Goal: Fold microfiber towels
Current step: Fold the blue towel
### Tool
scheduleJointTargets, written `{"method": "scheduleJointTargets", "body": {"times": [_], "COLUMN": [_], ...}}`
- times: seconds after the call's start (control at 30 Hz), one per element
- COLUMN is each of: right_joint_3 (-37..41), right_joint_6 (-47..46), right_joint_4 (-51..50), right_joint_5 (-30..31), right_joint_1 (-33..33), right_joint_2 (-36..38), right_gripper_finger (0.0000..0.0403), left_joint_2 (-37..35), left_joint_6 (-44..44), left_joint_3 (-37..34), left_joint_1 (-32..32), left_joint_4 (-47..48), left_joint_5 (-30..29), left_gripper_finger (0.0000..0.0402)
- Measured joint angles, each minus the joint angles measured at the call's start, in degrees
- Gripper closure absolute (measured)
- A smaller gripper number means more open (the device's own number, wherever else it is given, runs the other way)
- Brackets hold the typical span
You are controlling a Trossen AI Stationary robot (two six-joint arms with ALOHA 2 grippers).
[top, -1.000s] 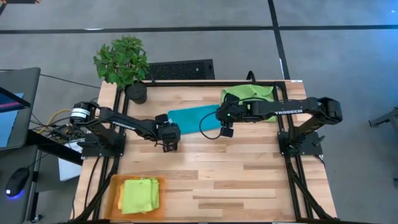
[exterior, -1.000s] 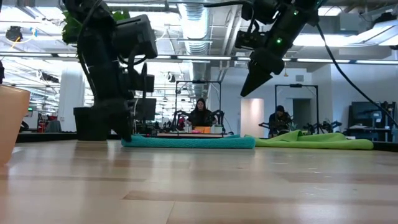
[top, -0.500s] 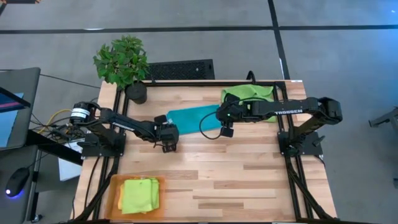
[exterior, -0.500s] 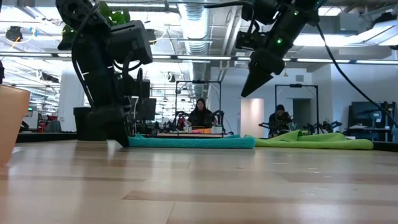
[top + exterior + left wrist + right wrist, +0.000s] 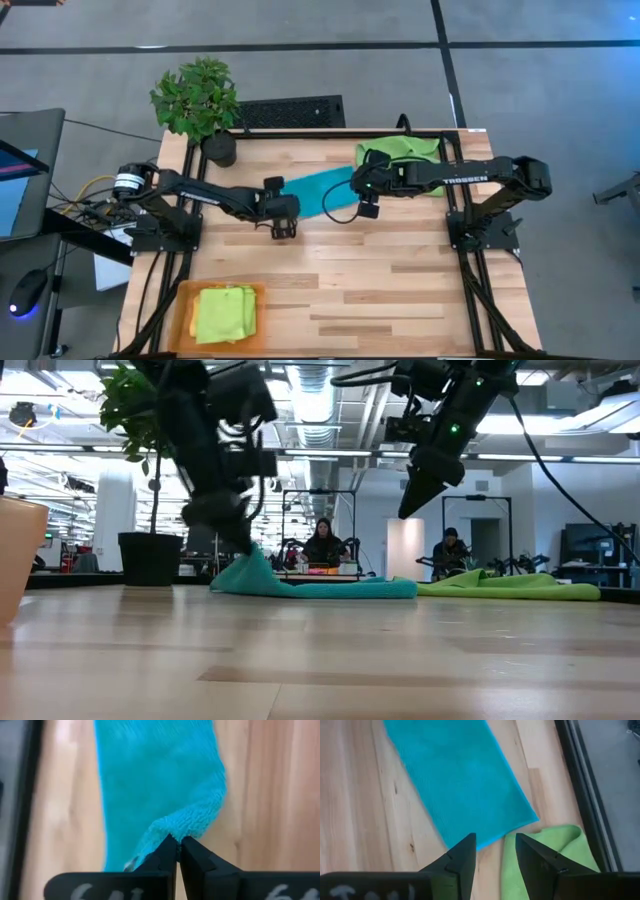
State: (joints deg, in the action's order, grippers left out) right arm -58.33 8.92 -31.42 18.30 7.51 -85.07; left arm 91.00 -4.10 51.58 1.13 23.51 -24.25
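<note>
A: From above, where is the teal towel (image 5: 318, 187)?
B: Mid-table, its end under the left gripper (image 5: 283, 207); a lime towel (image 5: 400, 152) lies at the far right, another (image 5: 224, 312) on the orange tray (image 5: 184, 300).

A: At table height?
B: The left gripper lifts the teal end; the right gripper (image 5: 412, 500) hovers above.

A: Wrist views?
B: Left fingers (image 5: 194, 862) pinch teal cloth; right fingers (image 5: 536, 860) stand apart, holding nothing.

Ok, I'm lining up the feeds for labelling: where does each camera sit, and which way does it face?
High view: overhead, straight down; both arms, teal towel, lime towel.
Low view: table height, level into the room; left gripper lifting the teal towel's end, right gripper raised.
Left wrist view: looks past its own shut fingers pinching the teal towel.
Right wrist view: looks down past its open fingers; teal and lime towels.
All four views share the teal towel.
</note>
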Motion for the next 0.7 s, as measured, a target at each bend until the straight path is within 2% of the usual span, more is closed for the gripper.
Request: {"method": "scheduleJointTargets", "body": {"times": [0.3,0.7], "right_joint_3": [0.0,0.0], "right_joint_6": [-1.1,-2.5], "right_joint_4": [-2.0,-3.1], "right_joint_5": [0.0,0.0], "right_joint_1": [0.0,0.0], "right_joint_2": [2.9,5.2], "right_gripper_finger": [0.0242,0.0242], "left_joint_2": [0.0,0.0], "left_joint_6": [-10.1,-15.1], "left_joint_3": [3.6,5.0], "left_joint_1": [4.9,8.9], "left_joint_4": [-5.6,-15.8], "left_joint_5": [3.3,8.6], "left_gripper_finger": [0.0401,0.0401]}}
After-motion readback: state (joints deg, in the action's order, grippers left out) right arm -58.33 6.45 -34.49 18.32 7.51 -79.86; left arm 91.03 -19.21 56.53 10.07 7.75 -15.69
